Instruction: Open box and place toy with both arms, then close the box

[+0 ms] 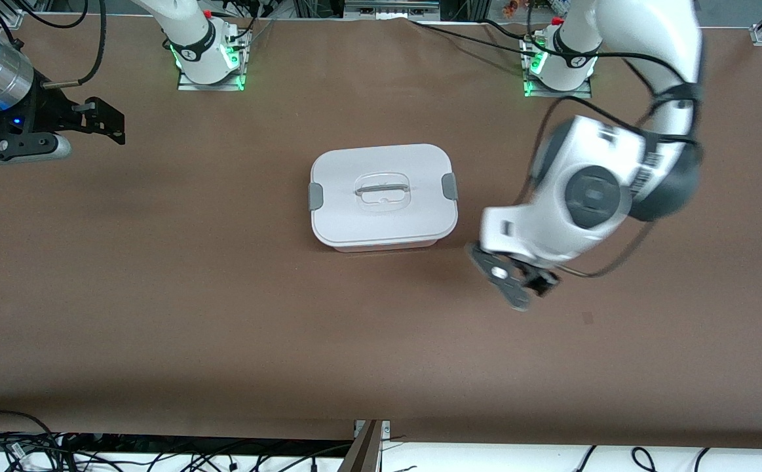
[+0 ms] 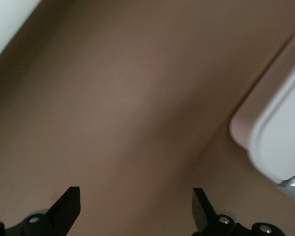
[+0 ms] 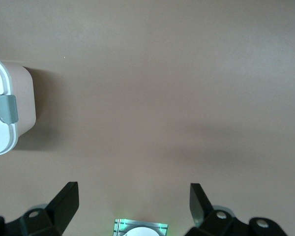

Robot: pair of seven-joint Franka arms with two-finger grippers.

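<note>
Both fingers sets spread, empty — box (image 1: pixel 383 196) lidded, beside left gripper (image 1: pixel 515 278).

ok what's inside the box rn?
Can't tell. The white lid is on the box, both grey clips at its ends, covering the inside. No toy shows in any view.
</note>
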